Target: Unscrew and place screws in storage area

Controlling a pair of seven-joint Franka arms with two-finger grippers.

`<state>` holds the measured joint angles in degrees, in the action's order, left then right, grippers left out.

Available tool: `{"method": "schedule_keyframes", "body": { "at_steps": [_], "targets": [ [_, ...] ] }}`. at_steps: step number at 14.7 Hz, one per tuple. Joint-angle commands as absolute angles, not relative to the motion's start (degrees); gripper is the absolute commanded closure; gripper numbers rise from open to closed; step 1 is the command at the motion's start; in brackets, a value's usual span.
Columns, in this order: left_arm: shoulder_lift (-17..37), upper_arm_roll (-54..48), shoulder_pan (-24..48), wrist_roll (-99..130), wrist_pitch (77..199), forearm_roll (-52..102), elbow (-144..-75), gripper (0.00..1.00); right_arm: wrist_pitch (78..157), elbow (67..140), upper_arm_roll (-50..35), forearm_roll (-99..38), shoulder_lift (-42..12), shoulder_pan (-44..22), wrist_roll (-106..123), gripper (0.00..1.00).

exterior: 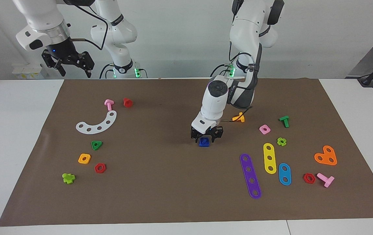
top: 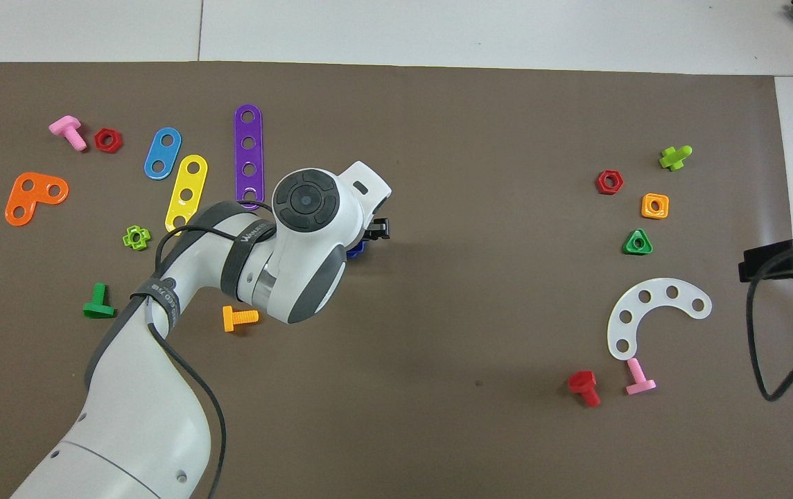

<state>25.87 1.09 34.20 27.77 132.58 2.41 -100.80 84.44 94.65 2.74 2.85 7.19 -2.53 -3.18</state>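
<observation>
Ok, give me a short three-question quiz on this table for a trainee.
1. True or false: the left end effector is down at the blue screw in the middle of the mat.
2. Which piece lies closest to the white curved strip? A) pink bolt B) purple strip C) orange heart plate
3. Which end effector waits raised above the mat?

Key: 1 true; 2 A; 3 the right end effector.
</observation>
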Motion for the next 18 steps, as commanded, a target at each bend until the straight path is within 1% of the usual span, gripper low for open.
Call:
{"method": "schedule_keyframes", "body": {
  "at_steps": [1,3,9,10,14,16,18],
  "targets": [
    [25.31,2.11,34.89,24.18,134.12,2.99,-102.39,0.2,85.17,95.27,2.29,3.69,7.82,-2.02,-3.25,0.0],
    [25.31,2.11,34.63,22.6,134.56,2.99,-102.48,0.23,85.17,95.27,2.29,3.69,7.82,-2.02,-3.25,0.0],
    [25.4,2.02,34.54,20.92,135.7,2.99,-103.36,0.25,85.17,95.27,2.29,3.69,7.82,-2.02,-3.25,0.0],
    [25.4,2.02,34.54,20.83,135.7,2.99,-103.45,0.27,85.17,95.27,2.29,3.69,7.82,-2.02,-3.25,0.0],
    [25.31,2.02,34.63,20.31,136.23,2.99,-104.06,0.39,85.17,95.27,2.29,3.69,7.82,-2.02,-3.25,0.0],
    [25.31,2.02,34.72,20.13,136.23,2.99,-104.15,0.43,85.17,95.27,2.29,3.69,7.82,-2.02,-3.34,0.0],
    [25.31,2.02,34.72,20.13,136.14,2.99,-104.15,0.52,85.17,95.27,2.29,3.69,7.82,-2.02,-3.25,0.0]
  ]
}}
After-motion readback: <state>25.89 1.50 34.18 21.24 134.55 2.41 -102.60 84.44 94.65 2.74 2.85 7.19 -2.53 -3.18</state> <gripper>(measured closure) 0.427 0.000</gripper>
